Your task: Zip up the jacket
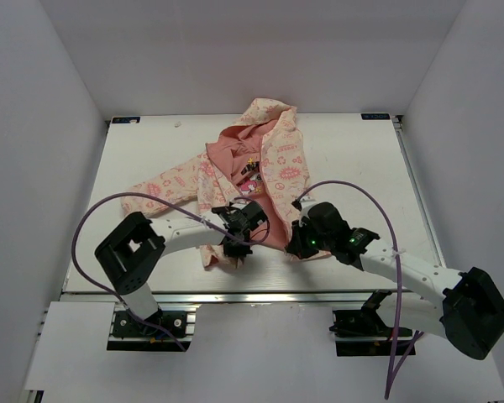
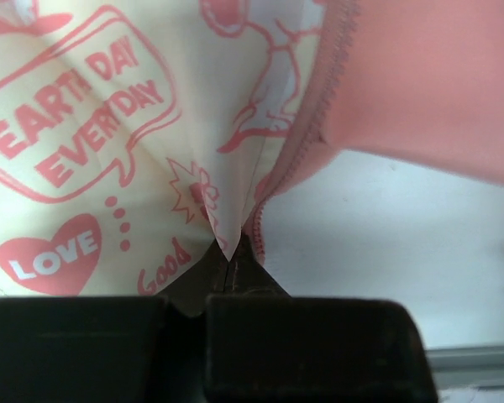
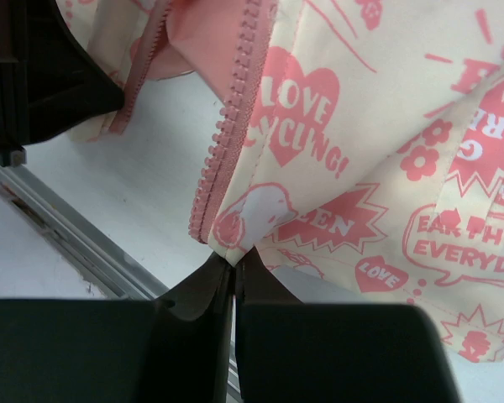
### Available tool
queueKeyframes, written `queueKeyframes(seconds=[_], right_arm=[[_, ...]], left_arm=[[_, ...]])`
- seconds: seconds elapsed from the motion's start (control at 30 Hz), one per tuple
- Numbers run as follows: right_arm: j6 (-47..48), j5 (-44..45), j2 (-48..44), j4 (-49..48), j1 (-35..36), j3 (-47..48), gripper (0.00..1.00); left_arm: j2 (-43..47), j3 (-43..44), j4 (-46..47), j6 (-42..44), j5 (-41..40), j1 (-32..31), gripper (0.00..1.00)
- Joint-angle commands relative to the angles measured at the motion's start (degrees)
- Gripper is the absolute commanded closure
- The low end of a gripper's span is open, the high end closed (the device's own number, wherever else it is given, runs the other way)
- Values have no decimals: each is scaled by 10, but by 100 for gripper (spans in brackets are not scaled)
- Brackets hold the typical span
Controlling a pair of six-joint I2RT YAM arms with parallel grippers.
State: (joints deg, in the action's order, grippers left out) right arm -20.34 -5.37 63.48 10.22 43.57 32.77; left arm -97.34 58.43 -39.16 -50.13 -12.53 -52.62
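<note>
Jacket (image 1: 269, 164) cloth is what both my pincers have hold of. My left pincer (image 2: 230, 262) is closed narrow on the bottom corner of one front panel. The cream print rises out of the tips in a fold, and that panel's zipper edge (image 2: 307, 155) runs just beside the pinch. My right pincer (image 3: 233, 262) is clamped the same way on the other panel's bottom corner, right at the foot of its zipper teeth (image 3: 235, 109).

From above, my two grips sit near each other at the near end of the garment. The pink lining (image 1: 235, 155) lies open between the panels, and the hood (image 1: 269, 113) and one sleeve (image 1: 164, 185) are spread toward the far side of the table (image 1: 361, 168).

I judge the step in hand to be bringing the two bottom ends together so the zipper can be started. To do that well I should keep both corners level and lightly taut, with the tooth rows parallel and untwisted. I cannot see the slider in any view, so I must find it before committing. I am gripping cloth rather than hardware, so a hard pull could make the fabric slip.
</note>
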Motion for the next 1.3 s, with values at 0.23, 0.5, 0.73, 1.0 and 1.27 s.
queueKeyframes(seconds=[0.23,0.5,0.73,1.0,1.27], right_arm=[[121,-140,-42,-11,-12,29,100],[159,-310,-78,-126,-27,14,100],[138,-379,-14,-108,-50,94,100],[123,-456,20,-117,-77,96,100],[107,-493,38,-141,-82,92,100]], left_arm=[[236,-86,216,180,72,-2,100],[347,-154,338,263,141,-1,100],[413,-196,408,322,187,0,100],[431,-220,433,332,210,4,100],[424,-199,398,277,153,5,100]])
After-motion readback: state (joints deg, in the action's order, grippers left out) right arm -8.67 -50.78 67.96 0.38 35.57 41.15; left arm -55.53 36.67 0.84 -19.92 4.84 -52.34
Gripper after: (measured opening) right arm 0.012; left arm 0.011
